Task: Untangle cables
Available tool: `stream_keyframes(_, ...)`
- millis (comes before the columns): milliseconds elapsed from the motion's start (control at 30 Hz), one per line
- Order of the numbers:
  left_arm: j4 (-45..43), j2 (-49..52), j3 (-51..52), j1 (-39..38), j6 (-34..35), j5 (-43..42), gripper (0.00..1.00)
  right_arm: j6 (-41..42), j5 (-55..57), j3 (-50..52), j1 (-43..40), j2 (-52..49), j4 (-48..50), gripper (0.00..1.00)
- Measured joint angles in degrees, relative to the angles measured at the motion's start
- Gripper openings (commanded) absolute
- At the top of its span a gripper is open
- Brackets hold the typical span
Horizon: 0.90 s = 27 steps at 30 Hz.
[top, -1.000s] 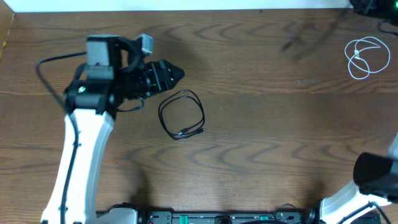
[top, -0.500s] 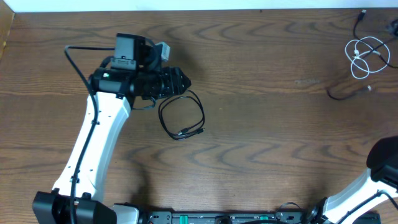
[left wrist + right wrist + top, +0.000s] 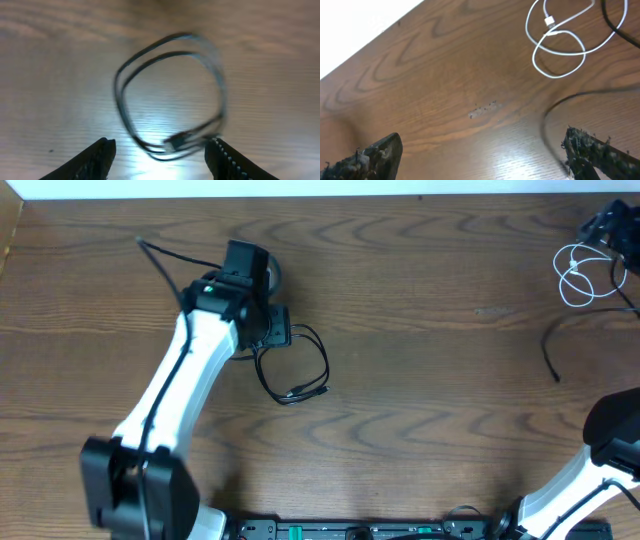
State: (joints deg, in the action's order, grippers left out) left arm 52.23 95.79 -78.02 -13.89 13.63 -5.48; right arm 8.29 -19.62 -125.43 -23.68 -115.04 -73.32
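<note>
While the left gripper (image 3: 161, 146) is held partly open, nothing is gripped between its fingers (image 3: 100, 155). The black cable (image 3: 175, 142) is seen just ahead of them and partly between them. It lies in a loose double loop on the table (image 3: 420, 400), with its plug end nearest the fingertips. The step in hand is judged to be the approach to this coil, with no grasp made yet.

The next move is thought to call for the wrist to be lowered and the fingers closed on a single strand or on the plug, so that the loop can be drawn out rather than dragged whole.

From overhead, the left arm (image 3: 190, 370) is seen stretched diagonally from the near left edge, its wrist bent down over the coil's upper left side.

The right gripper (image 3: 482, 136) is spread wide and likewise empty above wood with a black cable across it. The white cable (image 3: 549, 21) is looped further ahead of it, near the far right corner and well apart from the coiled black one. Little of the right arm is shown.
</note>
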Motion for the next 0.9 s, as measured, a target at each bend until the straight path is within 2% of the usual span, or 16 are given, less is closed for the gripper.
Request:
stream_keyframes(367,0.48,11.96,0.74,0.0,4.52,5.66,0.59,-0.02,2.51,0.0,2.08,0.02,-1.44,0.99)
stream_keyframes(700,0.46,16.02,0.81,0.85,12.07,6.99,0.53,-0.02,2.73,0.0,2.6,0.02,-1.68,0.99)
stream_keyframes(900,-1.01,16.06,1.6,1.14,14.95,6.86,0.43,-0.02,2.75,0.0,3.04,0.02,-1.68,0.99)
